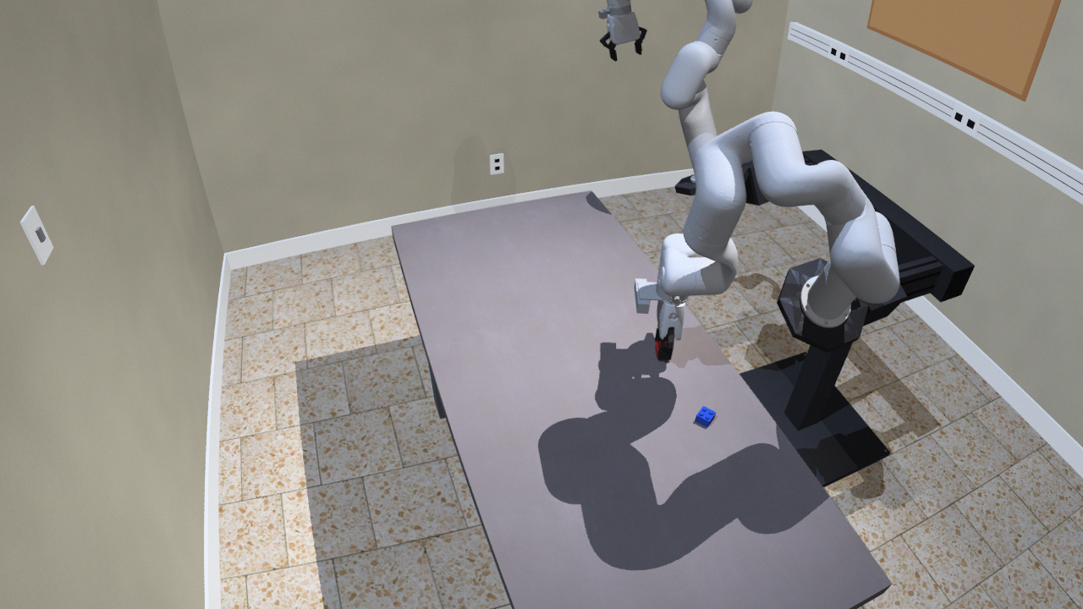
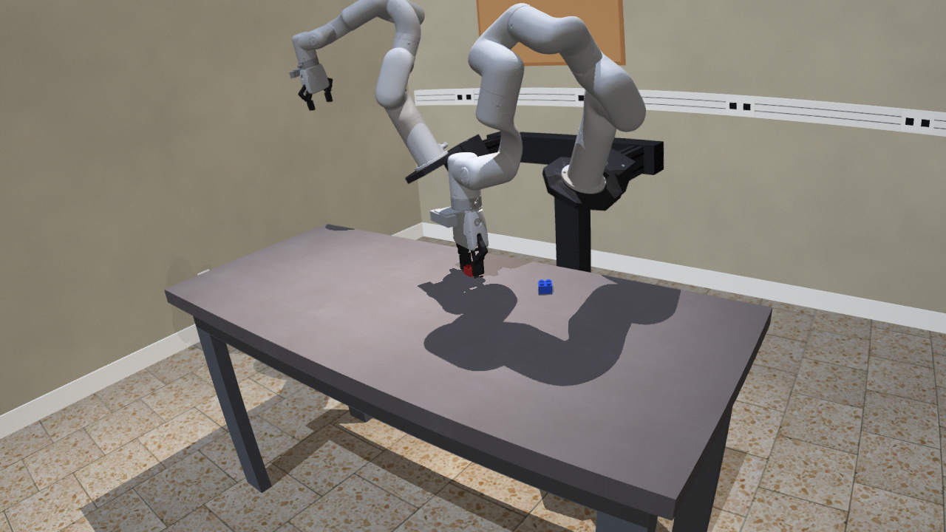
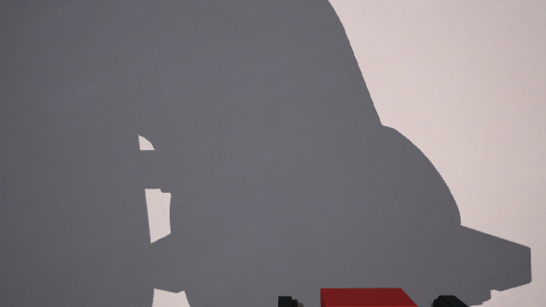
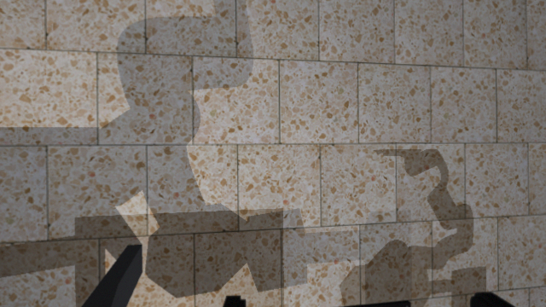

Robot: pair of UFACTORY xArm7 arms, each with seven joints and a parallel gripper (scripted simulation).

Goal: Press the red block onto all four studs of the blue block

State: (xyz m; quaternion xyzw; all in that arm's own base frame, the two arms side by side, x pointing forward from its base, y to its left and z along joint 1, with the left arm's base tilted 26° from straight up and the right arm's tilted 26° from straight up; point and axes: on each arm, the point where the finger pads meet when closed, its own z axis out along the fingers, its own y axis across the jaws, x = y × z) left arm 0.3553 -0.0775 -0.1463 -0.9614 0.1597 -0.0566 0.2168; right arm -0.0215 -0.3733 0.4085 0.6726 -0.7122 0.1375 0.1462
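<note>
The red block [image 1: 657, 346] [image 2: 468, 270] [image 3: 363, 298] stands on the table [image 1: 514, 303] [image 2: 297, 284]. My left gripper [image 1: 664, 353] [image 2: 471, 272] [image 3: 368, 302] is low around it and partly open, one finger on each side. The left wrist view shows a gap between the block and each finger; the fingers hide much of the block in the top and exterior views. The blue block [image 1: 705, 416] [image 2: 545, 287] stands apart on the table, studs up, turned at an angle in the top view. My right gripper [image 1: 627, 55] [image 2: 320, 103] is open and empty, high up beyond the table's far end.
The left arm reaches over the table's edge from its black stand [image 1: 817, 386] [image 2: 572, 231] and casts a large shadow beside the blue block. The right wrist view shows only tiled floor [image 4: 277, 179], shadows and black gripper parts.
</note>
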